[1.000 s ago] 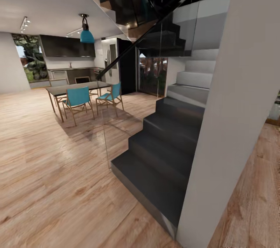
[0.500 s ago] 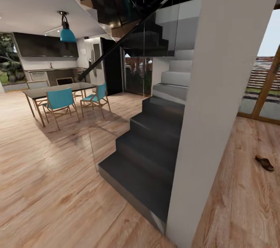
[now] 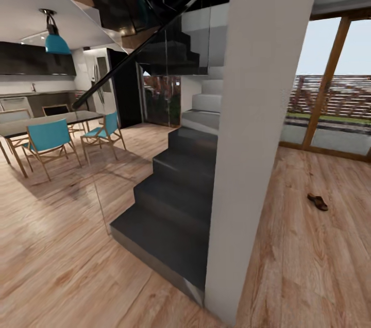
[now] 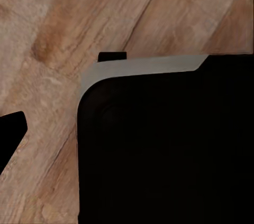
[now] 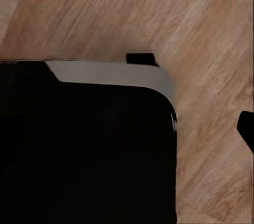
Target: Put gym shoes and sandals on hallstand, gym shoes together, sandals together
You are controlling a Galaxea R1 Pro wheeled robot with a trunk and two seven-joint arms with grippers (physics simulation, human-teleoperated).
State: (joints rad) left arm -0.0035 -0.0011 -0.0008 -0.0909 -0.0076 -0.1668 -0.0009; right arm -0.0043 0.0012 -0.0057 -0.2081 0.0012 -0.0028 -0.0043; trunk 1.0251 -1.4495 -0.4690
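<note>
Your view has swung right, showing one sandal on the corridor floor, nothing racked yet, claw states untellable

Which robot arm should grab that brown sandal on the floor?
Probably the right. In the head view the sandal lies on the wood floor to the robot's right, past the white pillar. It is still far off, so the robot must drive closer first. Neither arm is raised toward it yet.
</note>
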